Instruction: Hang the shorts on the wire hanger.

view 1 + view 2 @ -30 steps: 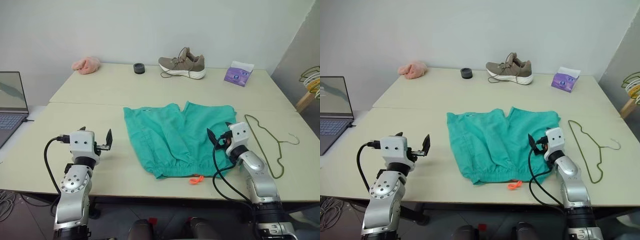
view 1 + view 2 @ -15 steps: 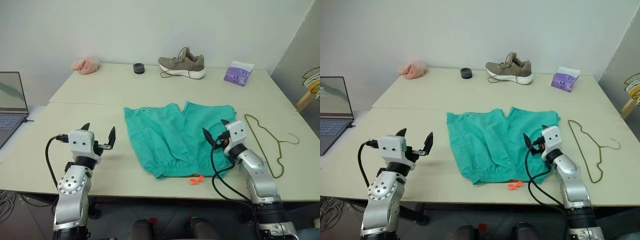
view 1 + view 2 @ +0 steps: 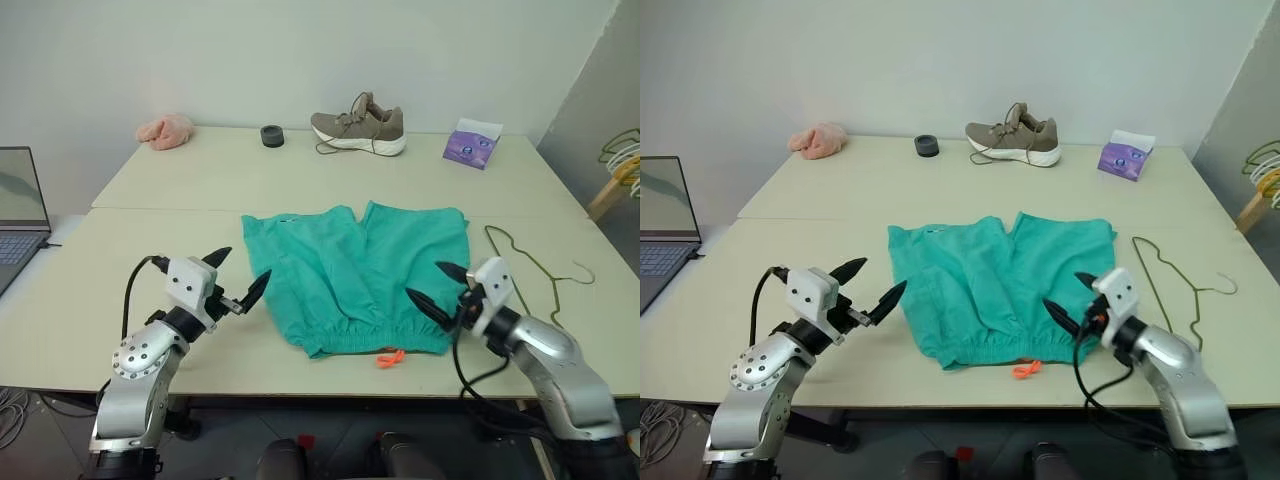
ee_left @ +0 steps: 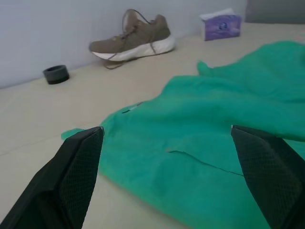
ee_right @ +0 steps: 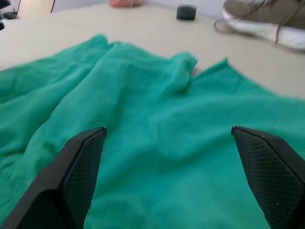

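Teal-green woven cloth, one item: the shorts [image 3: 356, 277], lying flat at the centre of the table [image 3: 150, 190], legs toward 12 o'clock, gathered waistband toward 6 o'clock with an orange drawstring tip [image 3: 391, 358] poking past the hem edge.

Left eye view. Left end effector [image 3: 238, 279] at 8 o'clock of the shorts, fingers spread wide, empty, tips just beside the cloth's edge. Right end effector [image 3: 442, 291] at 4 o'clock, also spread, empty, hanging over the waistband corner. The wire hanger [image 3: 533, 284] lies flat at 3 o'clock of the shorts, apart from them, hook outward.

Right eye view. Same layout; a shoe [image 3: 1013, 135], a pink cloth [image 3: 817, 139] and a purple tissue pack [image 3: 1126, 155] sit along the far edge, well apart.

Left wrist view. Shorts' side panel lies ahead between the spread fingers [image 4: 76, 172], wrinkled and limp.

Right wrist view. Rumpled teal cloth spans the gap between the fingers [image 5: 264, 164].

Handling, as judged: light, soft, floppy, will sag and fold; best pinched at the thicker elastic waistband corners. Hanger: thin, springy, hard to lift off a flat table.
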### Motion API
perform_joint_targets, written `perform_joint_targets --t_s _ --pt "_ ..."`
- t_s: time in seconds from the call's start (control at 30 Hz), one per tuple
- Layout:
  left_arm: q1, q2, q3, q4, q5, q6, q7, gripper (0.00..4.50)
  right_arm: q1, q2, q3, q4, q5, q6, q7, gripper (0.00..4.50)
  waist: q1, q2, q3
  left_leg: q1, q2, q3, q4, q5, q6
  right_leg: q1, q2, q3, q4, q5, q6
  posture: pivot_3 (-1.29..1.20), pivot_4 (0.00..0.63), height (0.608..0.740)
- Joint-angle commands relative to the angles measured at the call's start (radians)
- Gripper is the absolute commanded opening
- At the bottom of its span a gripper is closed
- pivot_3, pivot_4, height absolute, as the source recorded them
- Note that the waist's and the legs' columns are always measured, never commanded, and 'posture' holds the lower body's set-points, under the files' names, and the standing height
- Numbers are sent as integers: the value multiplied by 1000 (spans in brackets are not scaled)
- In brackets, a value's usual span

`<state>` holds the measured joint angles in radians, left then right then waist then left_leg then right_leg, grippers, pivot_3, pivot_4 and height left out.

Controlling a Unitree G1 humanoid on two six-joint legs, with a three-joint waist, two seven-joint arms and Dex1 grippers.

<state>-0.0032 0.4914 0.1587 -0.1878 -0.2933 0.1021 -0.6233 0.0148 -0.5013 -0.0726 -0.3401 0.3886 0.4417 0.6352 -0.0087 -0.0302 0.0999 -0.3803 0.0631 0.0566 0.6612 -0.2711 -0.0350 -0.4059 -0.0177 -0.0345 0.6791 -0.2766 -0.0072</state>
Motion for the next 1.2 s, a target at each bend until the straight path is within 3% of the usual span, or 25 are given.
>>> perform_joint_targets --t_s 0.03,0.37,0.5,0.77,0.93,1.03,1.2 --pt "-22 44 -25 -75 -40 38 -71 4500 46 -49 -62 -104 112 161 6 4475 -3 1 1 0 0 0 0 0 0 0 0 0 0 0 0 -77 97 740" --pt "-22 144 -46 -144 -137 144 -238 4500 177 -48 -185 -175 241 308 -50 4475 -26 2 4 0 1 0 -1 0 0 0 0 0 0 -2 -1 -96 97 740" --pt "-1 174 -59 -149 -158 159 -300 4500 203 -57 -162 -138 221 327 -56 4475 -26 2 5 0 1 0 -1 0 0 -1 1 1 0 -2 -1 -96 94 740" --pt "-12 170 -58 -115 -142 137 -309 4500 60 15 -108 -73 303 447 -87 4475 -32 3 5 1 1 -1 -1 0 0 -1 1 1 0 -2 -1 -82 91 740" --pt "-5 168 -57 -127 -140 140 -294 4500 -31 4 -80 -46 341 565 -101 3203 -26 3 6 -1 1 -1 -1 0 0 -1 3 1 0 -2 -1 -75 89 740" --pt "4 167 -57 -134 -137 140 -287 4500 -79 -58 -22 -24 293 574 -68 2094 -25 3 6 -1 1 0 -1 0 0 -1 3 2 -1 -2 -1 -70 90 740" --pt "15 165 -56 -132 -127 129 -270 4500 -343 -196 90 214 143 469 44 250 -29 2 10 0 0 1 0 0 0 -1 2 3 0 -1 -1 -53 90 740"
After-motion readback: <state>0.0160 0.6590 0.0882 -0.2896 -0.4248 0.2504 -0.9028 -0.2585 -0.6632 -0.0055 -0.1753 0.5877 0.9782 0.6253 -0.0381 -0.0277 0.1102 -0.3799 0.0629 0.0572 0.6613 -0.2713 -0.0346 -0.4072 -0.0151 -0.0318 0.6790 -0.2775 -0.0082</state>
